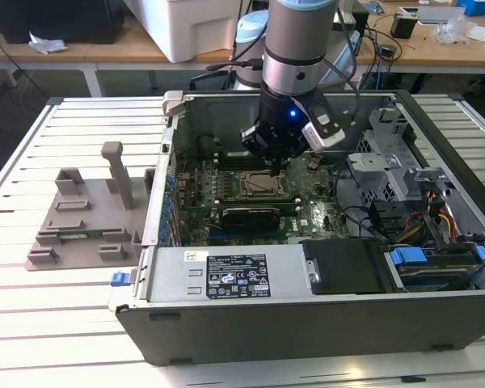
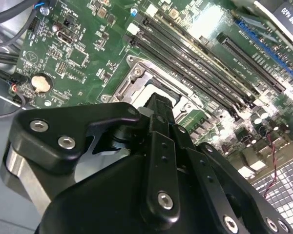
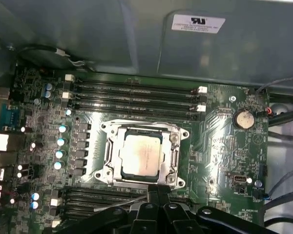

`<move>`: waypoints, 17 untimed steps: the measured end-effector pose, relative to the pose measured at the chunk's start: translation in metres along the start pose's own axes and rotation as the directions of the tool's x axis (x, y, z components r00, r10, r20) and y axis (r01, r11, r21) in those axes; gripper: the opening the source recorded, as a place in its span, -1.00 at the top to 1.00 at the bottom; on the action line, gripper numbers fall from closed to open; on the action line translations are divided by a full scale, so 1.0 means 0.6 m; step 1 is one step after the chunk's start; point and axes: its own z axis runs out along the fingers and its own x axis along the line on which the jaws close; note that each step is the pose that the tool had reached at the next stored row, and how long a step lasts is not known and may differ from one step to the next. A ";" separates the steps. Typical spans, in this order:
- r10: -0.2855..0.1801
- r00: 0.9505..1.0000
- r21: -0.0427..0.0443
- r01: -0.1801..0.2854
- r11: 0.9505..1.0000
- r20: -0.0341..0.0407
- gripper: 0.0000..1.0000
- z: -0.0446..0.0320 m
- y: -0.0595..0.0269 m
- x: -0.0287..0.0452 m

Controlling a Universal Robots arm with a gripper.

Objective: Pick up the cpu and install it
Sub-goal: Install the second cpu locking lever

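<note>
Green motherboard, cpu in socket, gripper just beside

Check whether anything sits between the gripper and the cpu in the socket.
Nothing visible does. In the first wrist view the cpu lies flat in the socket, top bare, no lid or cable across it. The gripper hangs just over the socket's edge. In the exterior view it hangs above the motherboard inside the open case.
</note>
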 end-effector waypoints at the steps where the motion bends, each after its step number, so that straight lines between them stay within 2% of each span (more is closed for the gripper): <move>1: 0.000 1.000 0.000 0.000 1.000 0.000 0.79 0.000 -0.002 0.000; 11: 0.000 1.000 0.000 0.000 1.000 0.000 0.79 0.008 -0.012 0.001; 15: 0.000 1.000 0.000 0.000 1.000 0.000 0.79 0.014 -0.018 0.002; 17: 0.000 1.000 0.000 0.000 1.000 0.000 0.79 0.023 -0.022 0.007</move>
